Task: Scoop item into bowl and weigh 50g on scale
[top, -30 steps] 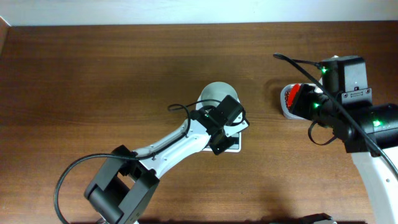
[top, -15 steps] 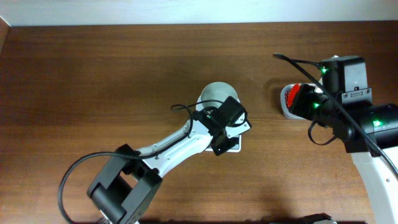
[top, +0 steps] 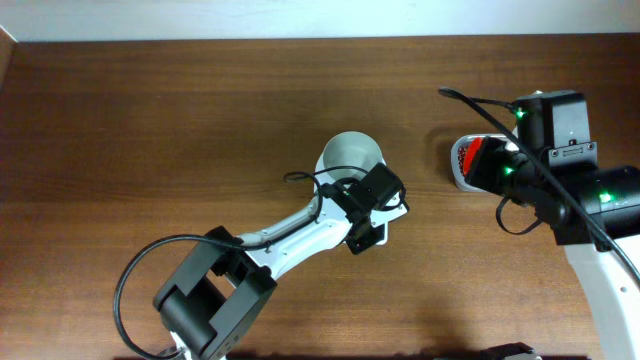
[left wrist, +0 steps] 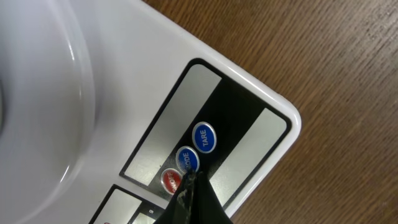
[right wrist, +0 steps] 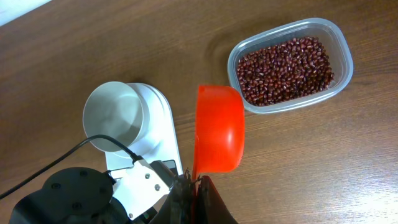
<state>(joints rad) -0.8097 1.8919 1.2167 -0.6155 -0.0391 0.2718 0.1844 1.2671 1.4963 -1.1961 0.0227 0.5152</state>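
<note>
Pointing its closed, empty left tool (left wrist: 189, 186) at the flat white kitchen scale (left wrist: 161, 62) in the middle of the worktop (top: 150, 120), the robot had no scooping done yet. The small round white bowl (right wrist: 112, 112) on it was empty. The dark red-brown beans (right wrist: 286, 68) lay in the clear plastic tub (right wrist: 341, 50) near the right edge. The right tool (right wrist: 194, 186) gripped an orange plastic scoop (right wrist: 217, 127).

Counter (top: 150, 120): dark brown wood, grain running left to right in the overhead view, with a pale strip along its far edge.

Two items rest directly on it.

(1) Scale (right wrist: 165, 124): white, rounded-rectangular, lying flat near the counter's middle. Its button-and-display end faces the near side. The left wrist view shows one rounded corner of the scale (left wrist: 149, 62) flush on the wood.

(2) Tub (right wrist: 344, 59): clear plastic, rounded-rectangular, standing upright to the right of the scale. In the overhead view it (top: 456, 172) is partly hidden under the right arm.

Scale and tub are apart, with bare wood between them.
</note>
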